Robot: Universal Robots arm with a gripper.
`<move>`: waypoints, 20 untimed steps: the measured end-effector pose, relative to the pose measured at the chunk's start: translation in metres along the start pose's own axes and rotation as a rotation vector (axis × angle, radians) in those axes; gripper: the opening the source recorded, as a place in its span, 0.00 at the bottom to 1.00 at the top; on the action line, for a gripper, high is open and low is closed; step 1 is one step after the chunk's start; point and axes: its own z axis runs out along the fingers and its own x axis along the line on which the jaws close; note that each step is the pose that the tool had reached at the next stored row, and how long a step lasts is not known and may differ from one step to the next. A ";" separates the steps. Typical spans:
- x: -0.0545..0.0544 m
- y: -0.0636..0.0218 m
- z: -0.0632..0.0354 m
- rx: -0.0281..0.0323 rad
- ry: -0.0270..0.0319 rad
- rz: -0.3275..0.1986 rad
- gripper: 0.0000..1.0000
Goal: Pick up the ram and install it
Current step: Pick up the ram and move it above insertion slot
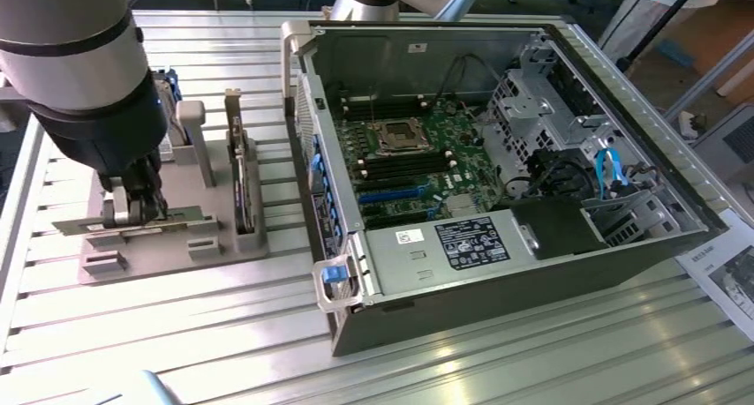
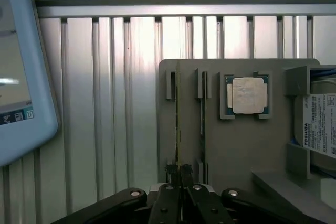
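The slatted aluminium desk [image 1: 495, 361] carries an open computer case [image 1: 507, 303] lying on its side, its green motherboard [image 1: 436, 158] facing up. At the exterior view's left, the arm [image 1: 71, 61] reaches down over a grey holder [image 1: 154, 264] well apart from the case. A Toshiba hard drive [image 2: 321, 124] sits at 1 side of the holder, and a square silver processor [image 2: 247, 95] lies flat in its recess. 1 of 2 thin sticks stands on edge in its slot beside it. The gripper [image 2: 178, 174] has lifted the ram [image 2: 177, 124], the stick farther from the processor, its fingers [image 2: 170, 172] closed narrowly on it. The second stick [image 2: 202, 114] stands just beside.
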 end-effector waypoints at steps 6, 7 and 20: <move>0.000 0.0005 -0.0171 0.0000 0.0000 0.000 0.12; -0.001 0.0006 -0.0215 -0.0001 0.0001 0.000 0.12; -0.002 0.0020 -0.0711 0.0001 -0.0001 0.000 0.12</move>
